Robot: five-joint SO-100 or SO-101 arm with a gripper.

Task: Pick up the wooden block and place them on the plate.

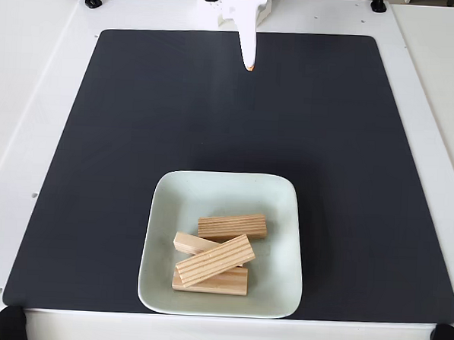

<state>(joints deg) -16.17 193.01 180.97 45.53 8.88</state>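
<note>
Well clear of the gripper, at the mat's near edge, the square pale mint-green glossy plate (224, 187) holds four light tan grained wooden blocks (215, 260), one lying tilted across the others. White gripper (249, 63) sits at the far edge with nothing in it; whether its jaws are parted cannot be told. Placing looks finished, so nothing remains to fetch.

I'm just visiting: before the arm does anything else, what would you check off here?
1. Blocks on the plate: ok, four wooden blocks lie inside it.
2. Blocks left on the black mat: ok, none seen.
3. Pile steady: cannot tell, one block rests tilted across others.
4. Gripper away from the plate: ok, near the mat's far edge.
5. Gripper carrying nothing: ok, nothing at its tip.
6. Jaws open or shut: cannot tell.
</note>
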